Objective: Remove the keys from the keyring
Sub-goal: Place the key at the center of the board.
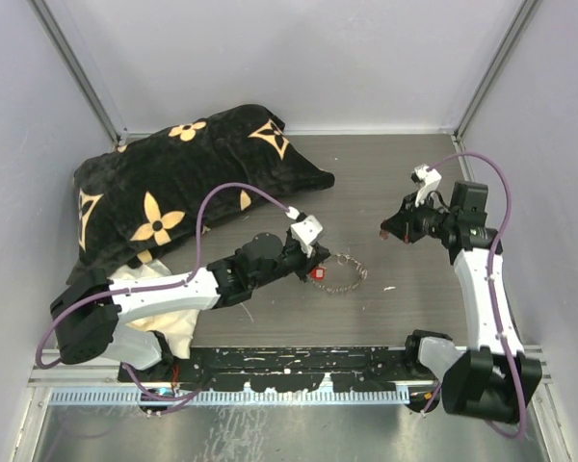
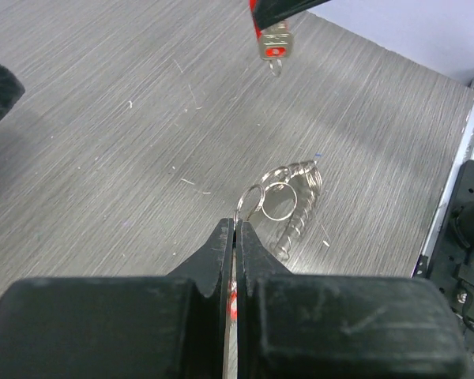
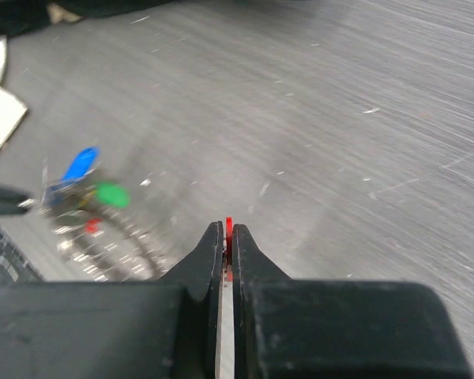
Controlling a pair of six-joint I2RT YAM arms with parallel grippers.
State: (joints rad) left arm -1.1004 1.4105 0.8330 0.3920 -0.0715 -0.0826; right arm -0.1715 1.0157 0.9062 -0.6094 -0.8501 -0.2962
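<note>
Nearest, along the near edge of the worktop (image 1: 414, 318), a black strip (image 1: 299, 362) runs between the two arm bases. A white cloth (image 1: 146, 281) lies at the near-left, partly under the left arm.

Just beyond, about mid-worktop, the left gripper (image 2: 235, 227) reaches out nearly level above the surface with its jaws pressed together. A sliver of red shows between the pads, and from above a red key (image 1: 318, 273) sits right at its tip. The keyring (image 2: 299, 175) hangs in the air just right of that gripper. It is a silvery coil with small loops bunched at one end, and one loop rises to the closed fingertips. In the right wrist view, a blue key (image 3: 80, 163) and a green key (image 3: 110, 194) lie blurred beside the coil, with a smaller red spot near them. Whether each is threaded on the wire cannot be told.

Farther back and to the right, the right gripper (image 3: 227, 230) hangs above the worktop, well apart from the keyring. Its jaws are clamped on a loose key (image 2: 273, 41) with a red head, its silver part hanging below the fingertips and clear of the surface.

Farthest, a black pillow (image 1: 173, 183) with tan flower motifs fills the far-left corner, its near end resting over the cloth.
</note>
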